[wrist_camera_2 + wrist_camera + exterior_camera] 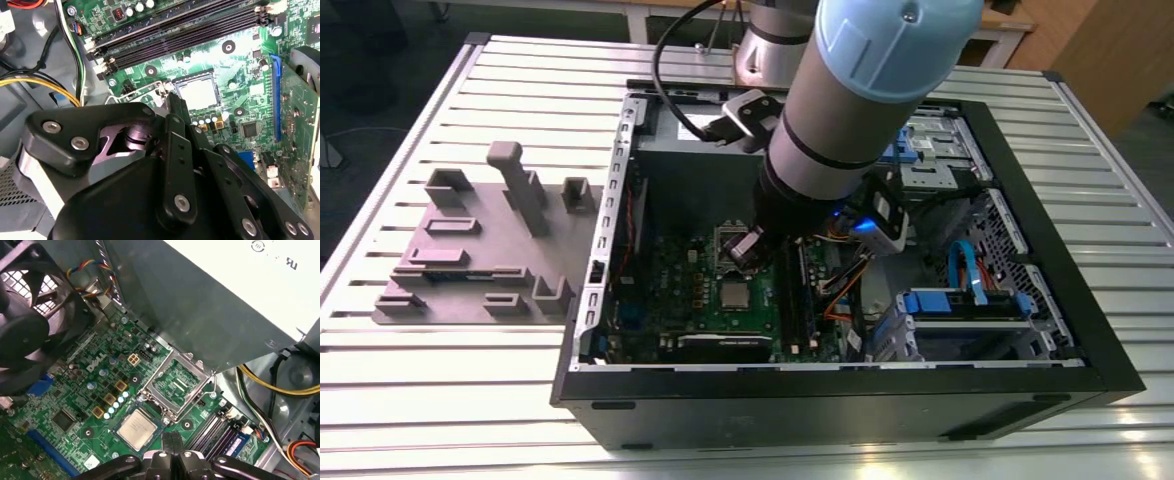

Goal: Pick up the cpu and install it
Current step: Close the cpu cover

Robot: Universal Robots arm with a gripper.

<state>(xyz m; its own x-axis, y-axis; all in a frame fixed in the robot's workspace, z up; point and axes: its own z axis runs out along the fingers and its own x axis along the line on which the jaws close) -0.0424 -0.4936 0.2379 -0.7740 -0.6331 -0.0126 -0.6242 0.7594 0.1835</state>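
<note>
The arm slants down into the open computer case [854, 395], its wrist above the motherboard [707, 300]. The gripper [174, 442] hangs just over the board with its two black fingers [169, 441] pressed together, jaws closed on nothing. Just beyond the fingertips the cpu [137, 428] lies flat in its socket, silver top up; it is seen likewise in the second wrist view [199, 93] and the exterior view [735, 294]. Past it the socket's metal load frame [176, 383] stands hinged open. Farther off, a grey fixture block [480, 250] rests on the slatted table [440, 400], at the exterior view's left.
</note>
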